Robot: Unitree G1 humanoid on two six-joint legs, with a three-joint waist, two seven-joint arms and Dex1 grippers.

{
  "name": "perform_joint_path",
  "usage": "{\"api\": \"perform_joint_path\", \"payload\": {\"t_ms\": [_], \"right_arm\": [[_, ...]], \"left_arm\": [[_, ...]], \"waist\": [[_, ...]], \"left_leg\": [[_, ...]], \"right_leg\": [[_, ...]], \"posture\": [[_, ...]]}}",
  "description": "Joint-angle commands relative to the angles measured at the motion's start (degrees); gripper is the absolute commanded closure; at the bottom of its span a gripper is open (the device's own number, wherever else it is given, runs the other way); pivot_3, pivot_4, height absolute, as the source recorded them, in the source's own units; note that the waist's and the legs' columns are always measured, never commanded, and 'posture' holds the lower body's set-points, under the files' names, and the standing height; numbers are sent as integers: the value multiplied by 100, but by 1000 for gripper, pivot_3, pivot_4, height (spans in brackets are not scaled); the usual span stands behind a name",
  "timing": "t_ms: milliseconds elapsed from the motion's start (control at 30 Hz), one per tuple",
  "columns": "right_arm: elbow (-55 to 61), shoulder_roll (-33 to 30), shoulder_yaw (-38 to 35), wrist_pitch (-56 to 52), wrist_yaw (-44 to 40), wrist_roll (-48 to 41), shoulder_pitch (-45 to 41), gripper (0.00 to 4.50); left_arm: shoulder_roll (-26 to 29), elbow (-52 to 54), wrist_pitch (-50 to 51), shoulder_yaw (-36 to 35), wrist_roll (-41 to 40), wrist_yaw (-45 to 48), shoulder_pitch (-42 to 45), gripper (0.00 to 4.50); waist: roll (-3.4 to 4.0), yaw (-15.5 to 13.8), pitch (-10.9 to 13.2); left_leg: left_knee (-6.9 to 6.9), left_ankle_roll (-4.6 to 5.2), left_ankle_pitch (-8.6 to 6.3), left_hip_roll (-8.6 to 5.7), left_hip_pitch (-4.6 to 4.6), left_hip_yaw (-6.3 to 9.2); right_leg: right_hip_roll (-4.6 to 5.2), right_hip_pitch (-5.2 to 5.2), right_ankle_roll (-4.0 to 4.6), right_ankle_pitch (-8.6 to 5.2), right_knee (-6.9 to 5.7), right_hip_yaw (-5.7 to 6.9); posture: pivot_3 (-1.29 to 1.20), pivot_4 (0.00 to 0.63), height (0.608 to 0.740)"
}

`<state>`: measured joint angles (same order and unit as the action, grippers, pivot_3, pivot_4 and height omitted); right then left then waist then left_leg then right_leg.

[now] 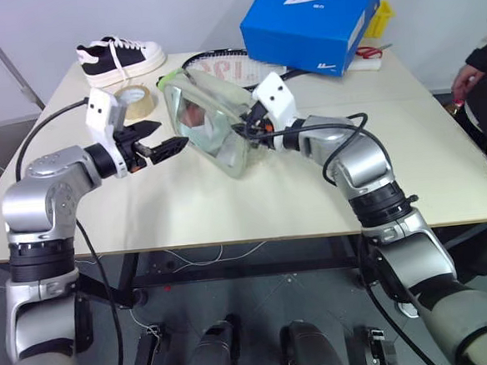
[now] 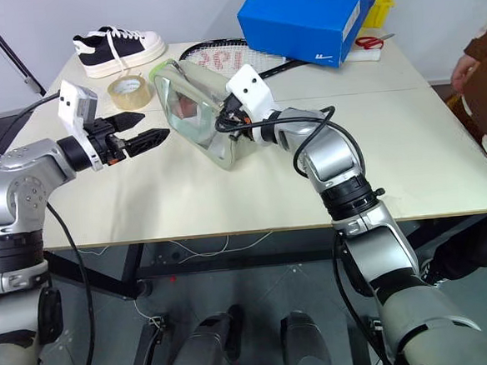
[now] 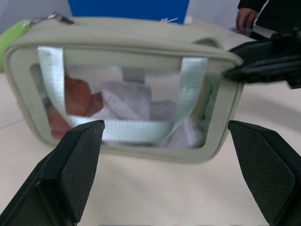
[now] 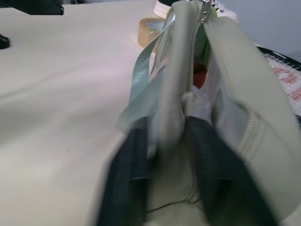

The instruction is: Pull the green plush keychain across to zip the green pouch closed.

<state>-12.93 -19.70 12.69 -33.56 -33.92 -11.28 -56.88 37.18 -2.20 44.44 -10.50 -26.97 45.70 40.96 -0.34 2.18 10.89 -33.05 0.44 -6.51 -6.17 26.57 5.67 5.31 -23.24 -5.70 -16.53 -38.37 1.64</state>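
Right gripper [image 4: 162, 183]: you have it clamped on the near end wall of the green pouch [image 1: 210, 118], one finger on each side of the fabric edge.
Left gripper [image 2: 140, 131]: you hold it spread wide and empty, level, pointing at the pouch's clear window from just beside it.
Table [image 1: 229, 208]: you have the pouch standing on its edge near the middle, between your two grippers; a roll of tape [image 1: 134, 99], a black sneaker [image 1: 120, 57], a racket [image 1: 227, 65] and a blue shoebox [image 1: 315, 14] lie behind it.
Pouch, handling: judge it light and soft; the walls will likely buckle if you pull the zip without bracing the end you now hold.
Pouch, look: pale sage fabric, clear panel showing red and white contents, a pale webbing handle across the window; the zip gapes open along the top.
Green plush keychain [image 3: 11, 37]: you find it at the pouch's far end, by the metal zip pull. Fuzzy, squashy, lime; pinch it close to the pull.
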Motion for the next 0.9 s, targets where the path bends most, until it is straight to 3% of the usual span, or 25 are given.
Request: {"api": "perform_joint_path", "payload": {"t_ms": [33,167,333,433,567,667,767,900], "right_arm": [[494,-405,-325,-48,-334,-63,11,4480],[660,-1284,-474,111,-1163,-144,258,4480],[39,-2115,-746,860,-2173,-239,469,4480],[-386,-2364,-815,1368,-2834,-287,620,4480],[-1145,-2423,-855,1928,-3052,-106,540,4480],[-1351,-2394,-880,2103,-3034,-29,472,3369],[-893,-2480,-988,1794,-2894,-32,351,1901],[-19,-2638,-1157,974,-2894,-318,202,1901]], "left_arm": [[71,211,-47,-146,-109,-75,22,0],[60,212,-31,-75,-145,-75,44,0],[37,100,-77,5,-145,-51,146,0],[7,27,-130,77,-123,-13,199,0],[-9,-42,-151,162,-100,38,289,0],[-1,-28,-140,203,-115,59,291,0],[66,57,-105,207,-113,71,238,0],[192,187,-14,94,-183,69,142,0]], "waist": [[0,-31,0],[0,-138,0],[0,-144,0],[0,-137,0],[0,-129,0],[0,-129,0],[0,-132,0],[2,-130,1]], "left_leg": [[0,0,0,-1,0,0],[0,1,-1,-2,1,0],[-1,0,-3,-1,-1,-3],[0,1,-4,1,-2,-5],[0,3,-3,2,-6,-8],[-1,3,-3,2,-7,-8],[-1,3,-3,2,-4,-8],[1,2,-3,2,0,-8]], "right_leg": [[1,0,0,0,1,0],[5,1,0,0,7,0],[14,12,0,0,15,2],[15,34,0,0,16,3],[17,38,0,0,16,2],[17,40,0,0,16,2],[18,35,0,0,16,2],[20,27,0,0,16,1]], "posture": [[0,150,740],[0,150,740],[0,150,740],[0,150,740],[0,150,740],[0,150,740],[0,150,740],[0,150,740]]}}
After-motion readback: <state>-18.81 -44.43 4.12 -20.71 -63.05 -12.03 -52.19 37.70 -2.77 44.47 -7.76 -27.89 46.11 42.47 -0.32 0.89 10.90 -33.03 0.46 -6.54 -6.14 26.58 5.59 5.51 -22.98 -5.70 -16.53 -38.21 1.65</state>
